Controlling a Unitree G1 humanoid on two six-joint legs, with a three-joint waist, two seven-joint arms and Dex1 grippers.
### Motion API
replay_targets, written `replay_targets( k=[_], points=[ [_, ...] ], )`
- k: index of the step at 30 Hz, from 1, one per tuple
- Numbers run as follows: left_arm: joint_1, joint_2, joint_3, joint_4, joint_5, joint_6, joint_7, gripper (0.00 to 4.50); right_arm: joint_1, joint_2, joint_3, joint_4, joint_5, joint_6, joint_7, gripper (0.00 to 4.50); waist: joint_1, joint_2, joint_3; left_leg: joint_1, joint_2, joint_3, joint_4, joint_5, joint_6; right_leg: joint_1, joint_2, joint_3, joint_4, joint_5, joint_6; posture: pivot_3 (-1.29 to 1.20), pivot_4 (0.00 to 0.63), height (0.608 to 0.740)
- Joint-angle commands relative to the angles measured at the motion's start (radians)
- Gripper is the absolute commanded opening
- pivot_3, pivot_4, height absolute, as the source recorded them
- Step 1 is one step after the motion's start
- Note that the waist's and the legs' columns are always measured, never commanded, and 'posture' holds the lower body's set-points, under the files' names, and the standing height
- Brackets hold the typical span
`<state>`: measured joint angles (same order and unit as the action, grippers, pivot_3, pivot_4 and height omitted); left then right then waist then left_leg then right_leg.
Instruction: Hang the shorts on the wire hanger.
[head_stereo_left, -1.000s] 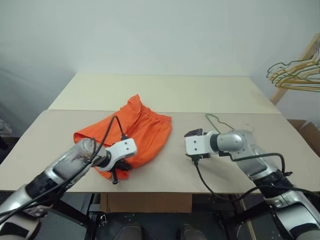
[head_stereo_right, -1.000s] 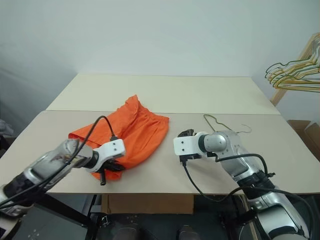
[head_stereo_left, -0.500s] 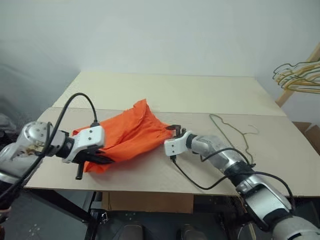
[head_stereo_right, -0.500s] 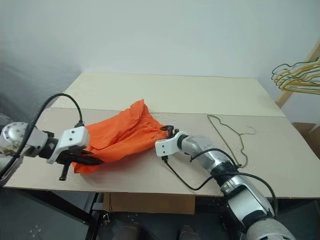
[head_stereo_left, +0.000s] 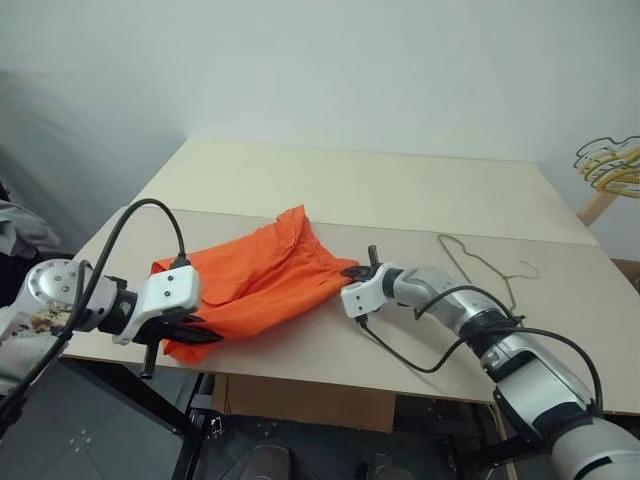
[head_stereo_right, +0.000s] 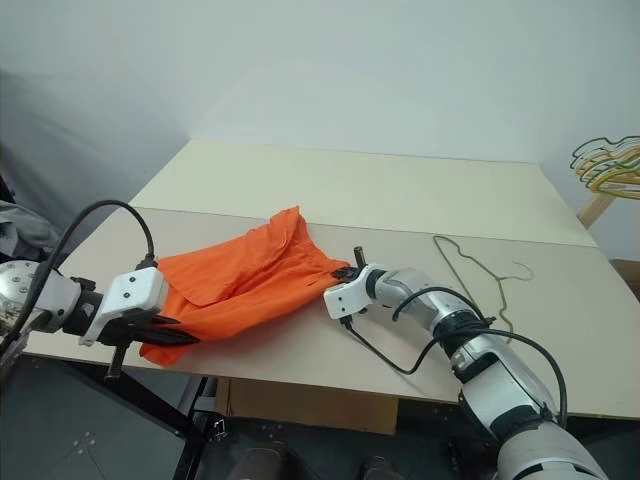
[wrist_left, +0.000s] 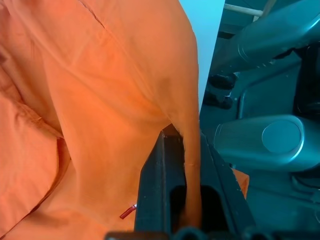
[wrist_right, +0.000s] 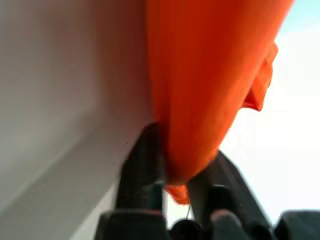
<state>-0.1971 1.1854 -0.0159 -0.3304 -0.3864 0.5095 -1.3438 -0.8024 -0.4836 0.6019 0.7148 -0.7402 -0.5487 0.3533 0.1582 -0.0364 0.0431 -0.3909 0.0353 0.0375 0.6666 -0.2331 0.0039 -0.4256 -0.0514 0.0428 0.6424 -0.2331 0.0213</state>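
The bright orange shorts (head_stereo_left: 255, 280) lie stretched across the near half of the beige table (head_stereo_left: 400, 190). My left gripper (head_stereo_left: 195, 330) is shut on their left end near the table's front edge; the left wrist view shows fabric pinched between the black fingers (wrist_left: 157, 170). My right gripper (head_stereo_left: 352, 272) is shut on the shorts' right edge, with orange cloth (wrist_right: 200, 80) caught between its fingers (wrist_right: 145, 150). The thin grey wire hanger (head_stereo_left: 480, 265) lies flat on the table to the right of my right gripper, hook towards the right.
A bunch of yellow and green hangers (head_stereo_left: 610, 165) hangs on a wooden pole (head_stereo_left: 598, 208) beyond the table's right edge. A seam (head_stereo_left: 470, 232) crosses the tabletop from side to side. Grey cloth (head_stereo_left: 20, 225) lies off the left edge.
The camera has swung left. My right gripper reached left to the shorts' right edge and shut on it. My left gripper drew the shorts' left end up and leftwards.
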Motion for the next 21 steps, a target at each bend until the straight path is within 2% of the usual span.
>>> replay_targets(
  k=[1,4,8,11,15,16,18,21],
  points=[
    [-0.008,0.014,0.031,-0.011,0.005,-0.016,0.002,0.0,-0.008,-0.037,-0.021,-0.031,0.016,-0.041,0.007,0.01,-0.001,0.0,0.0,0.0,0.0,0.0,0.0,0.0,0.0,0.0,0.0,0.0,0.0,0.0,0.0,0.37,0.0,0.74],
    [0.006,0.018,0.023,0.004,0.04,-0.078,-0.005,0.0,0.017,-0.11,-0.051,-0.092,0.059,-0.077,0.069,0.01,-0.002,0.0,0.0,0.0,0.0,0.0,0.0,0.0,0.0,0.0,0.0,0.0,0.0,0.0,0.0,0.34,0.0,0.74],
    [0.02,0.03,0.054,0.019,0.042,-0.174,-0.05,0.0,0.118,-0.29,-0.11,-0.332,0.256,-0.074,0.328,0.01,0.006,0.001,0.001,-0.001,-0.001,0.0,0.0,0.0,0.0,0.001,-0.002,-0.001,-0.002,-0.001,0.001,0.32,0.0,0.74],
    [-0.001,0.03,0.06,0.083,0.051,-0.311,-0.113,0.0,0.252,-0.527,-0.151,-0.623,0.543,-0.014,0.614,0.01,0.01,0.004,0.003,-0.004,-0.002,-0.001,0.0,-0.001,0.001,0.0,-0.003,-0.001,-0.003,-0.001,0.001,0.29,0.0,0.74],
    [-0.085,-0.022,0.008,0.22,0.071,-0.478,-0.182,0.0,0.391,-0.697,-0.217,-0.877,0.816,0.167,0.79,0.01,-0.005,0.005,0.003,-0.001,-0.002,0.0,0.001,-0.002,0.004,0.002,-0.003,-0.002,-0.004,-0.001,0.002,0.26,0.0,0.74],
    [-0.116,-0.037,-0.01,0.26,0.086,-0.52,-0.195,0.0,0.411,-0.719,-0.235,-0.917,0.857,0.207,0.81,0.01,-0.01,0.005,0.003,0.0,-0.001,0.0,0.001,-0.002,0.004,0.004,-0.003,-0.002,-0.003,-0.001,0.002,0.25,0.0,0.74],
    [-0.24,-0.09,-0.073,0.377,0.158,-0.573,-0.182,0.0,0.417,-0.687,-0.274,-0.957,0.914,0.294,0.793,0.01,-0.016,0.005,0.003,0.002,-0.001,0.0,0.002,-0.002,0.004,0.004,-0.003,-0.001,-0.001,-0.001,0.001,0.25,0.0,0.74],
    [-0.404,-0.171,-0.139,0.537,0.254,-0.632,-0.14,0.0,0.355,-0.602,-0.292,-0.897,0.874,0.33,0.759,0.01,-0.023,0.006,0.003,0.002,0.003,0.001,0.01,-0.001,0.004,0.004,0.002,-0.001,0.001,0.0,0.0,0.22,0.0,0.74]
  ],
)
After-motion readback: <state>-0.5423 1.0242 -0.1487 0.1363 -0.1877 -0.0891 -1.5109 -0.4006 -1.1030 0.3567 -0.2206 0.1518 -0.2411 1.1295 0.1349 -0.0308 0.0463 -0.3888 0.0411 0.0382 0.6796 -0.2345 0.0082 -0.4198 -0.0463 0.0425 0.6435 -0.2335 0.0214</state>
